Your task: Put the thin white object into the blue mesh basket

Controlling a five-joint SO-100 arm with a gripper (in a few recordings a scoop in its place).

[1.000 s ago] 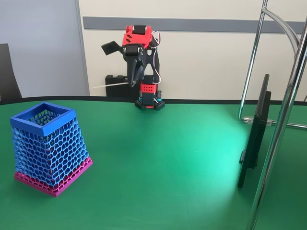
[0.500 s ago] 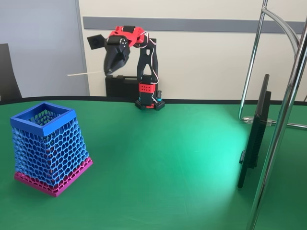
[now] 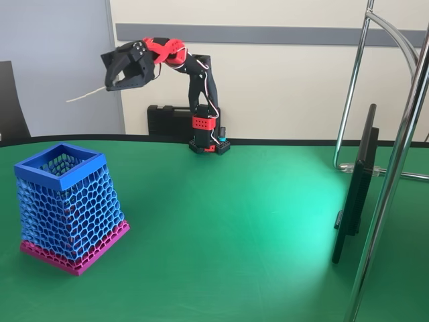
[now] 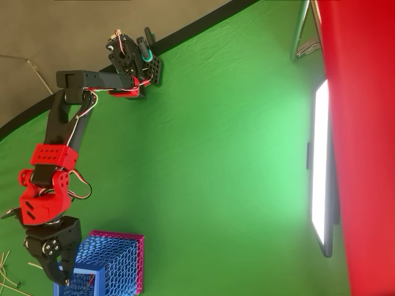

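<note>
The blue mesh basket [image 3: 67, 201] with its pink base band stands at the table's front left, its mouth open upward. In the overhead view the basket [image 4: 111, 262] sits at the bottom left. My red and black gripper [image 3: 111, 85] hangs high in the air, up and to the right of the basket. It is shut on the thin white object [image 3: 86, 94], which sticks out to the left and slightly downward. From above, the gripper [image 4: 62, 270] overlaps the basket's left rim, and the stick cannot be made out there.
A black monitor [image 3: 355, 194] stands edge-on at the right, beside a chrome tube stand [image 3: 392, 168]. A black case [image 3: 167, 121] sits behind the table's far edge near the arm's base [image 3: 209, 144]. Green cloth [image 3: 228, 221] lies open between basket and monitor.
The arm has swung left and stretched out toward the basket. The gripper has risen, carrying the white stick with it. The basket has not moved.
</note>
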